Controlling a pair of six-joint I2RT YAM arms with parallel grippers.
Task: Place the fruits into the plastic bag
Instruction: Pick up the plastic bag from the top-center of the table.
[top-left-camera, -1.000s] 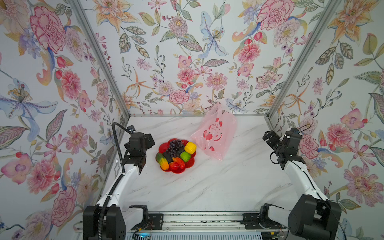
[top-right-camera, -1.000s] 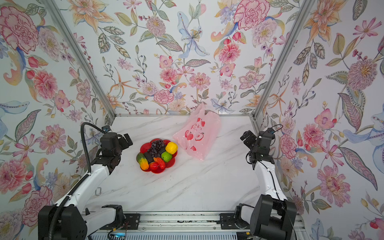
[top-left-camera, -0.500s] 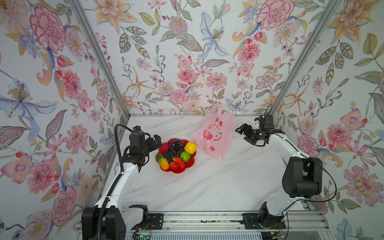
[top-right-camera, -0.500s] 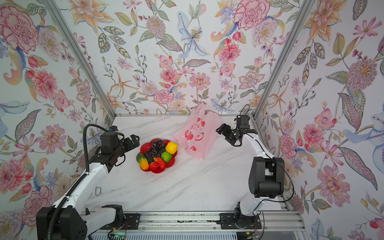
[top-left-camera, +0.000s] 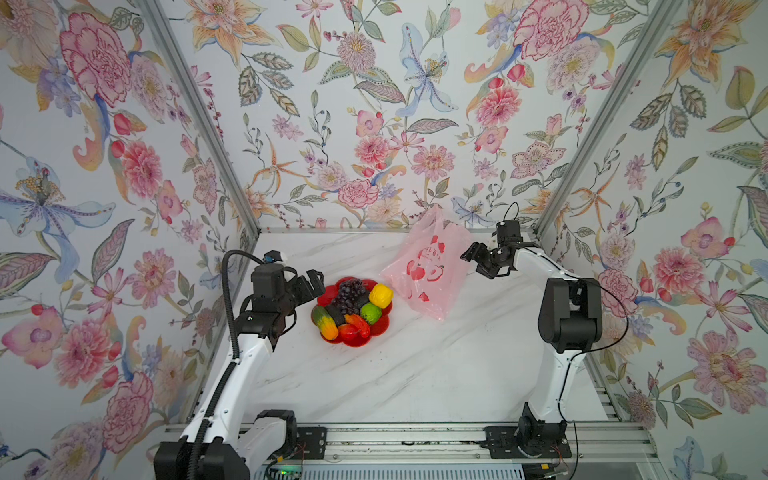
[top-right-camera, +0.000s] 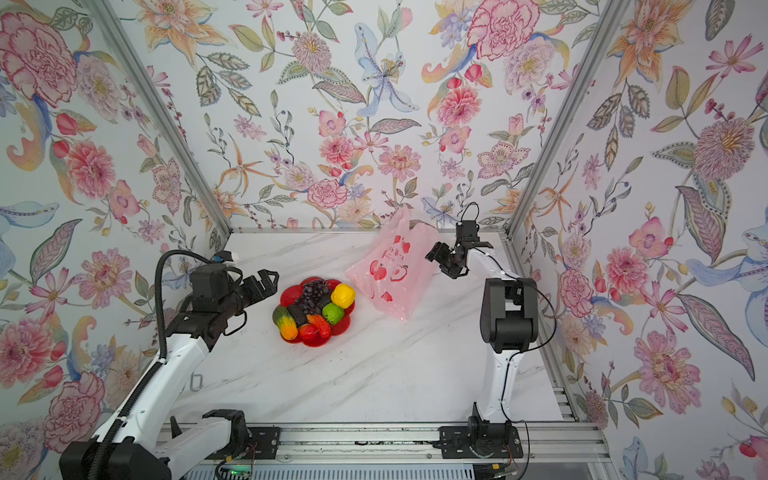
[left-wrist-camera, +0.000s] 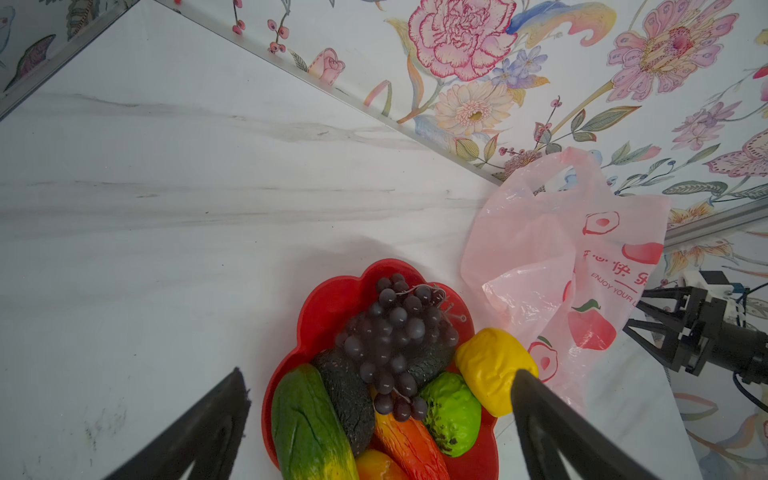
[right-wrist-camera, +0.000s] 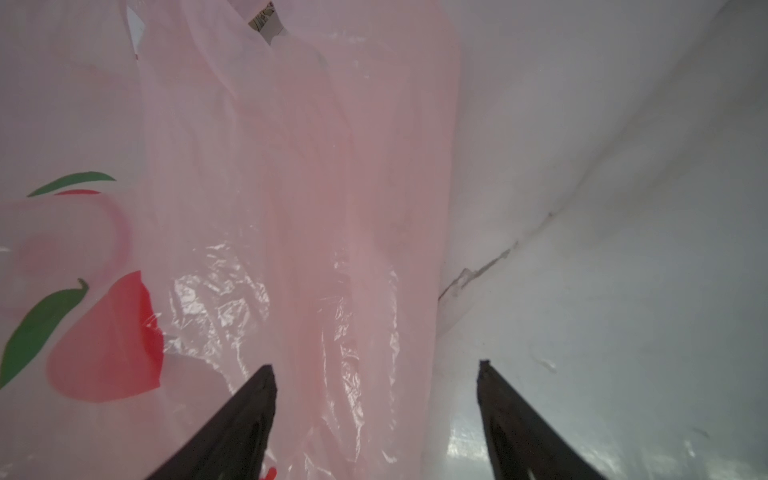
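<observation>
White marble covers the table (top-left-camera: 415, 374). The plastic bag (top-left-camera: 430, 266) lies on it, close to the back edge and over toward the right back corner. It is thin and pink, with red fruit pictures and green leaves. Red letters on it say "ENJOY YOUR", and then the words run out of sight. Above them are red signs I cannot read. One handle sticks up by the back edge.

All the fruits sit in the red plate (top-left-camera: 380, 329), which is shaped like a flower. It rests just beside the bag, on the side toward the left edge. The grape bunch (top-left-camera: 351, 293) is piled on top. The yellow fruit (top-left-camera: 380, 295) is nearest the bag, with the green round fruit (top-left-camera: 370, 312) next to it. A dark bumpy fruit (left-wrist-camera: 347, 395) peeks out under the grapes. The long green-orange fruit (top-left-camera: 325, 323), the orange fruit (top-left-camera: 358, 323) and the red fruit (top-left-camera: 348, 331) fill the front.

The left gripper (top-left-camera: 313, 286) hangs just beside the plate, fingers spread wide. The right gripper (top-left-camera: 473, 264) is at the bag's right side, fingers apart, with the bag's edge between them. Flowery walls (top-left-camera: 374, 104) stand all around.
</observation>
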